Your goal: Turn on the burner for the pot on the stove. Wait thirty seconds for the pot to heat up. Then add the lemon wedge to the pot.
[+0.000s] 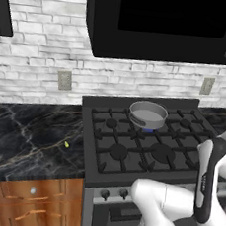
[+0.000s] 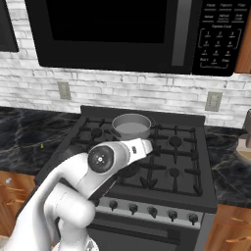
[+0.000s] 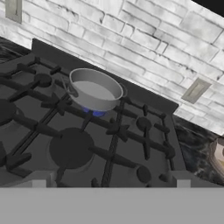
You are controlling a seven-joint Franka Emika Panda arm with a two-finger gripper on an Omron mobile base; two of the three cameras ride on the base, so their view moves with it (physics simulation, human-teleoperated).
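The grey pot (image 1: pixel 148 114) (image 2: pixel 131 126) (image 3: pixel 94 89) sits on the back middle burner (image 3: pixel 97 113) of the black stove (image 1: pixel 130 156) (image 2: pixel 162 186). A small blue glow shows under the pot (image 1: pixel 147 130). The lemon wedge (image 1: pixel 66 144) (image 2: pixel 42 145) lies on the dark marble counter left of the stove. My gripper (image 3: pixel 110 183) hovers over the stove's front, well short of the pot. Its pale fingertips (image 3: pixel 38 183) stand wide apart, open, with nothing between them. My white arm (image 2: pixel 105 159) hides part of the front-left burners.
A black microwave (image 2: pixel 122 29) hangs low over the stove. A row of knobs (image 2: pixel 152 212) lines the stove's front. The black marble counter (image 1: pixel 28 135) runs left, and a tan object (image 2: pixel 244 147) stands on the counter to the right. Wooden drawers (image 1: pixel 25 204) sit below.
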